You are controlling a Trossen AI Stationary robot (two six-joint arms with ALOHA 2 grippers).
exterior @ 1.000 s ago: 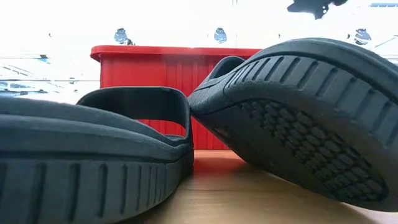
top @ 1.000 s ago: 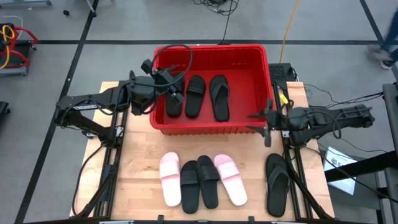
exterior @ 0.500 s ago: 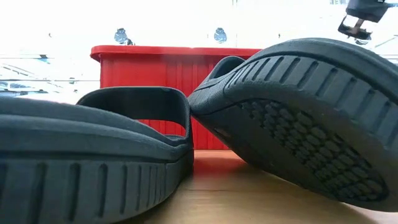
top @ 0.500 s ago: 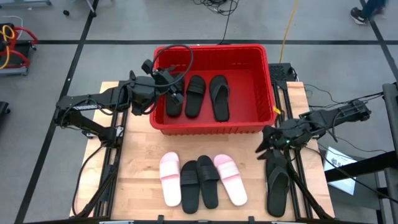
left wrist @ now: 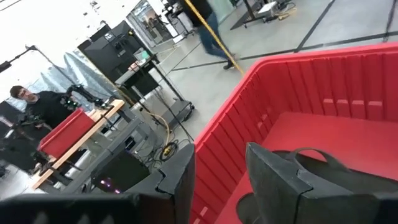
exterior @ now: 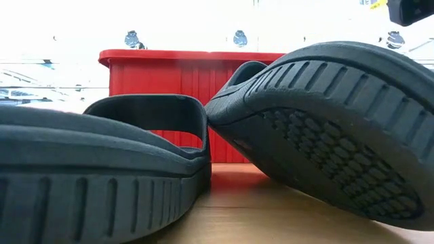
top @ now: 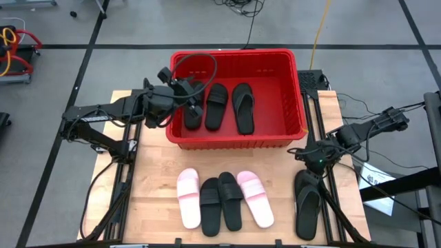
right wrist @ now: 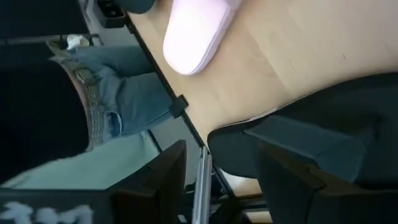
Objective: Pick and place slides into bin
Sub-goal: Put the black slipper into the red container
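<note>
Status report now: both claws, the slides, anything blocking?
Left claw open over bin. Right claw open above black flip-flop. Three slides in bin, five on table. No obstruction seen.

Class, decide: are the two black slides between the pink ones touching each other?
Touching. The high view shows the black slides overlapping along their inner edges; the low view shows one leaning against the other.

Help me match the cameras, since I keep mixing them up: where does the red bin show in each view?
High view: the red bin sits at top centre of the table, three black slides inside.
Low view: its red wall stands across the middle, behind two black slides.
Left wrist view: its ribbed inner wall fills the right side.
Right wrist view: not in it.
Shared landmark: the bin's red rim.
</note>
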